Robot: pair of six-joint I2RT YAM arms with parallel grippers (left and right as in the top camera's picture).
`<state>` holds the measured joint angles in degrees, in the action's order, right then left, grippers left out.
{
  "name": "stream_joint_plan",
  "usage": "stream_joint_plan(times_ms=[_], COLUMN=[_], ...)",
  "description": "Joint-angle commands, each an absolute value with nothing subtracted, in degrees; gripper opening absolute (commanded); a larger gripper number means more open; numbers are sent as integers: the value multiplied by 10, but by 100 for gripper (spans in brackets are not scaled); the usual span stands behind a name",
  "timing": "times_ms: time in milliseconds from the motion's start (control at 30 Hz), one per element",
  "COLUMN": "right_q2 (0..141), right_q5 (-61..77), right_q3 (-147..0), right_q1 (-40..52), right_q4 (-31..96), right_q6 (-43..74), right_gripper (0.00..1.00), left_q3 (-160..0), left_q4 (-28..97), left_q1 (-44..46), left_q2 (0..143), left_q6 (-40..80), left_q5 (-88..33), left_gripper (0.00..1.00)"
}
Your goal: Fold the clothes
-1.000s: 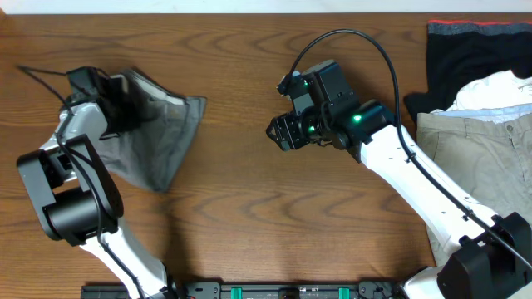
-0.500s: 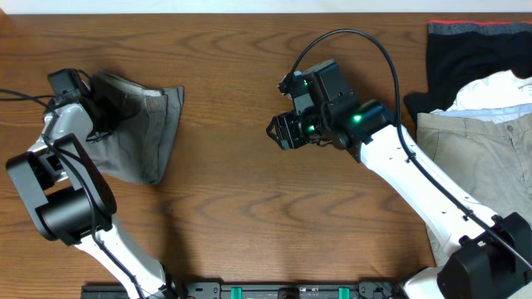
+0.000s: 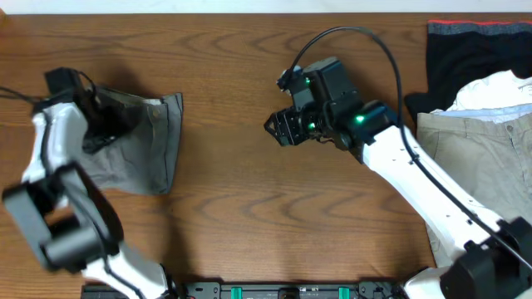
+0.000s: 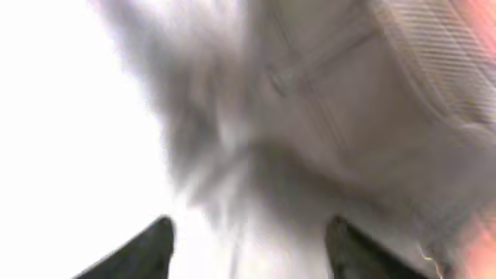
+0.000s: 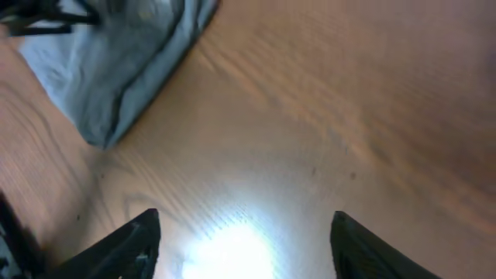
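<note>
Left gripper (image 4: pixel 254 246): fingertips stand apart with nothing clearly pinched between them; blurred grey cloth fills my view just ahead
Right gripper (image 5: pixel 244 244): spread wide over bare table (image 5: pixel 325 116), holding nothing, well apart from the cloth
Shorts (image 3: pixel 140 141): lying at the table's left side, roughly doubled over, partly under my left wrist
Handling: I judge them light, limp cotton, neither slippery nor fragile; lifted by one point they will sag and bunch
Where to grip: I would pinch the stiffer waistband edge or a hem corner, both layers together, one arm per corner
</note>
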<state>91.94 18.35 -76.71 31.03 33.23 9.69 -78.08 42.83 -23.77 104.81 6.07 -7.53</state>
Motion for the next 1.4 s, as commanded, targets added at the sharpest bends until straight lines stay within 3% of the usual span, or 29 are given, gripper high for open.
stream_joint_plan(times_ms=[0, 267, 333, 367, 400, 433, 467, 733, 1367], right_q2=[855, 744, 721, 710, 698, 689, 681, 660, 660], right_q5=[184, 184, 184, 184, 184, 184, 184, 184, 184], right_q3=[-768, -768, -768, -768, -768, -768, -768, -768, -768], right_q1=[293, 234, 216, 206, 197, 191, 185, 180, 181], right_q4=[307, 316, 325, 329, 333, 333, 334, 339, 400], right_q6=[76, 79, 79, 79, 79, 79, 79, 79, 79], right_gripper=[71, 75, 85, 96, 99, 99, 99, 99, 99], left_q3=[-835, -837, -837, -837, -837, -837, -837, -837, -837], left_q4=[461, 555, 590, 610, 630, 648, 671, 769, 771], left_q1=[-230, -183, -164, -152, -140, -131, -123, -120, -117], left_q2=[919, 700, 663, 643, 627, 614, 600, 546, 546], left_q6=[-14, -86, -102, -105, -105, -105, -105, -105, -105], left_q5=[-91, -165, -165, -165, -162, -159, -158, -158, -158], left_gripper=[72, 82, 82, 82, 82, 86, 98, 98, 98])
